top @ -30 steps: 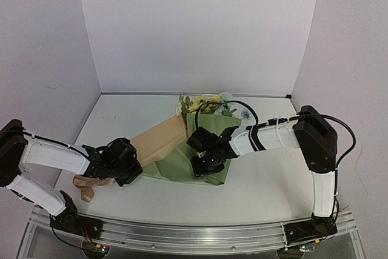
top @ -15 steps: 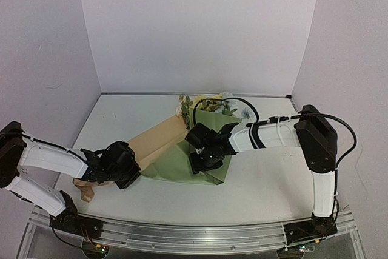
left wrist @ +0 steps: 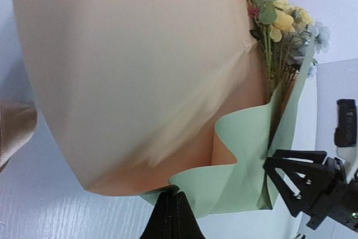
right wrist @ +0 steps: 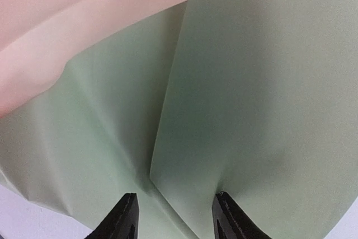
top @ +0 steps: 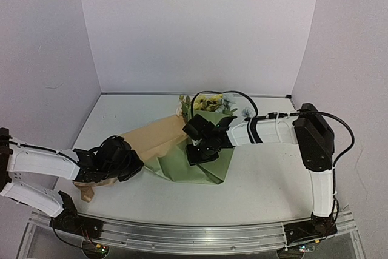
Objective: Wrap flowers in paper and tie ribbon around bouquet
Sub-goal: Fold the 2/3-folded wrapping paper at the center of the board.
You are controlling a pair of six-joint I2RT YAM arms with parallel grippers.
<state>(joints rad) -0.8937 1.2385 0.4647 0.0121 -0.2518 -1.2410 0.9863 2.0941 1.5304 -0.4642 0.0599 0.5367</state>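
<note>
The paper (top: 159, 139) lies mid-table, its tan face turned up on the left and its olive-green face (top: 197, 168) folded over on the right. The flowers (top: 209, 102) stick out at its far end, yellow and pale blue blooms (left wrist: 278, 19) showing past the fold. My left gripper (top: 130, 165) is shut on the paper's near edge (left wrist: 193, 186), jaws pinched together (left wrist: 173, 198). My right gripper (top: 197, 151) stands open on the green fold (right wrist: 246, 82), one fingertip (right wrist: 224, 201) pressing into it. The ribbon (top: 85, 187) lies bunched under my left arm and shows as a tan strip (left wrist: 14, 130).
White walls close the table in at the back and on both sides. A metal rail (top: 194, 235) runs along the near edge. The right arm's black gripper frame (left wrist: 313, 186) shows close beside the green fold in the left wrist view.
My left gripper has shut on the paper's edge and shifted slightly right. The right gripper has slid up and left along the green fold, and the tan flap has risen.
</note>
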